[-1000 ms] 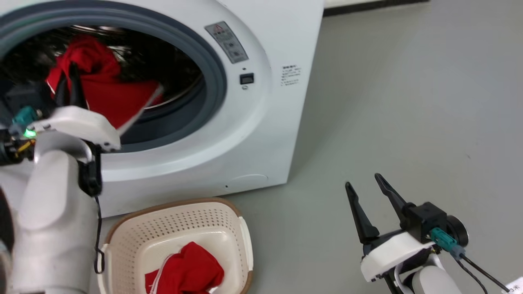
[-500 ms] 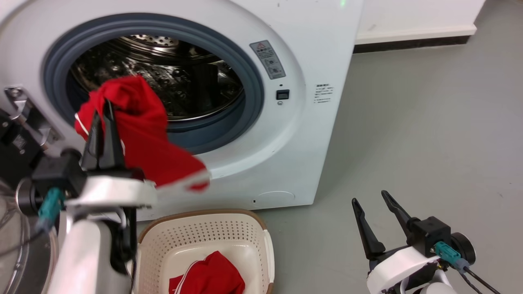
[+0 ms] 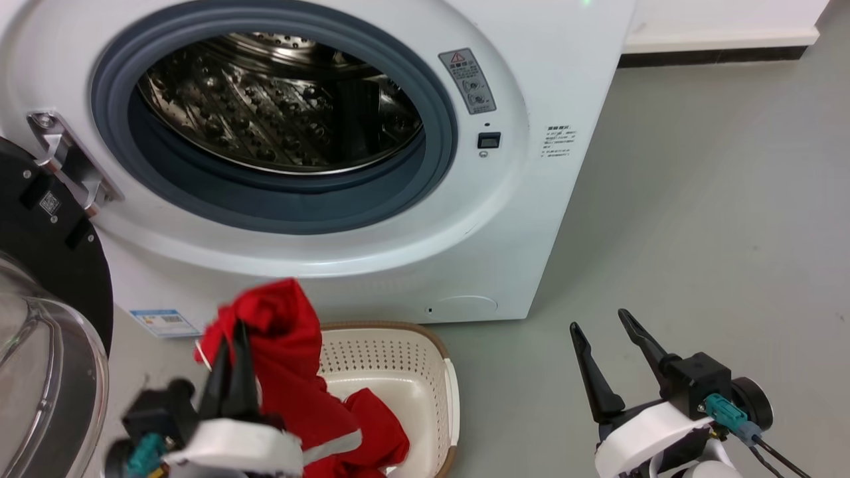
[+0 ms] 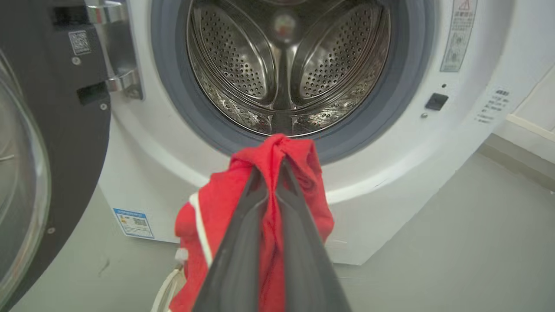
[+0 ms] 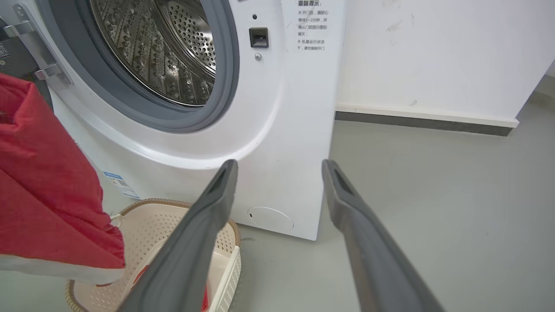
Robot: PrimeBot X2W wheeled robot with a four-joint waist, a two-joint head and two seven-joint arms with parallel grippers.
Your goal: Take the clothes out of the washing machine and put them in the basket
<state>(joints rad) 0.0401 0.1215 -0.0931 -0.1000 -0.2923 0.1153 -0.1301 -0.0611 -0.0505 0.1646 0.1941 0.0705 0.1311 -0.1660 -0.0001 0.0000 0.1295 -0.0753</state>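
The washing machine (image 3: 531,219) stands with its door open, and the part of its steel drum (image 3: 279,99) that I can see holds no clothes. My left gripper (image 3: 231,335) is shut on a red garment with white trim (image 3: 285,332). That garment hangs over the left side of the cream basket (image 3: 425,348) and drapes down onto another red garment (image 3: 382,425) lying inside. In the left wrist view the left gripper (image 4: 272,167) pinches the red cloth (image 4: 312,182) in front of the porthole. My right gripper (image 3: 597,320) is open to the right of the basket, holding nothing.
The black-framed glass door (image 3: 46,279) swings out at the left, close beside my left arm. Grey floor (image 3: 697,232) stretches to the right of the washer. A white wall with a dark skirting (image 5: 425,119) runs behind it.
My left gripper has drawn the red garment out of the drum and lowered it over the basket. The head camera has shifted too. The right gripper has stayed open in place.
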